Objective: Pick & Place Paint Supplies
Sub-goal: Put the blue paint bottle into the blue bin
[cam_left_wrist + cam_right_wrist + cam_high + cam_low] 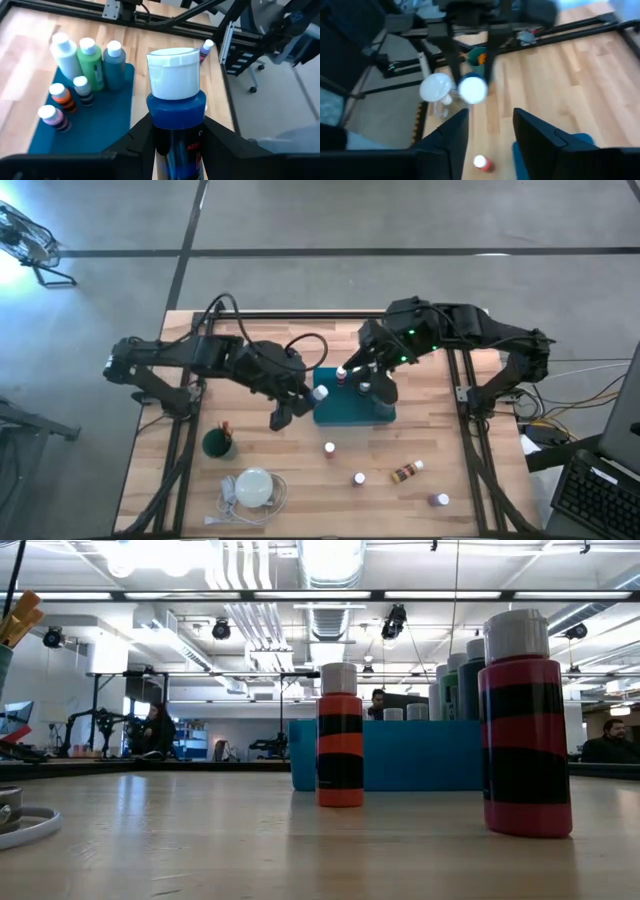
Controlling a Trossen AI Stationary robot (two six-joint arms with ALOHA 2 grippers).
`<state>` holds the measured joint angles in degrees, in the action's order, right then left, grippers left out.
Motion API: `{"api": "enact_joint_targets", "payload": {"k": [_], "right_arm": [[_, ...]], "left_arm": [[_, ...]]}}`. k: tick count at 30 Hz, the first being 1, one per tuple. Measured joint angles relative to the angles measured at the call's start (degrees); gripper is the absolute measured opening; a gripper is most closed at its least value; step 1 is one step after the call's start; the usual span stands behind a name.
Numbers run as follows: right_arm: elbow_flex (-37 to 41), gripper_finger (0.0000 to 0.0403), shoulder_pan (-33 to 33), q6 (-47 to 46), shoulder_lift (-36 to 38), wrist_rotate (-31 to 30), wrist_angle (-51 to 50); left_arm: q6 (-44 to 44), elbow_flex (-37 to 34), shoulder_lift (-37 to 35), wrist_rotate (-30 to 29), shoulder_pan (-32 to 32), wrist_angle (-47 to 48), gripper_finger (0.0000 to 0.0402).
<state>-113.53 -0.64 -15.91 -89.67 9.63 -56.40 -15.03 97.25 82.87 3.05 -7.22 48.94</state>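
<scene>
We saw a wooden bench (pixel 270 480) carrying a teal tray (pixel 345 413) at mid-frame, a green cup (pixel 218 444) and white disc (pixel 253 486) lower left, and scattered paint bottles (pixel 406 472) lower right.

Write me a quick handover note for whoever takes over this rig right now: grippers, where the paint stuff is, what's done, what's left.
Left gripper: shut on a blue bottle, held tilted at the teal tray's left edge.
Right gripper: open and empty, above the tray's far side.
Done: six bottles stand in the tray.
Left: set the blue bottle in; four bottles still on the table nearer the front, three upright, the brown one lying down. Brushes stand in the green cup, front left.
</scene>
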Motion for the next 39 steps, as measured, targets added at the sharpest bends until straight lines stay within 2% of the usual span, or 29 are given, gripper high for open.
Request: {"api": "enact_joint_targets", "payload": {"k": [8,24,39], "right_arm": [[-2.5,0.0182,-0.3,-2.3,-3.3,4.0,0.3],[-3.3,0.0215,-0.6,-2.9,-8.4,5.7,-0.3],[-3.3,0.0164,-0.9,-3.3,-9.9,5.9,0.3]], "left_arm": [[4.5,2.0,2.3,0.1,0.9,0.9,0.0125],[6.2,2.2,3.1,-0.7,1.2,1.0,0.0126],[6.3,2.2,3.1,-1.2,1.2,0.6,0.0126]]}}
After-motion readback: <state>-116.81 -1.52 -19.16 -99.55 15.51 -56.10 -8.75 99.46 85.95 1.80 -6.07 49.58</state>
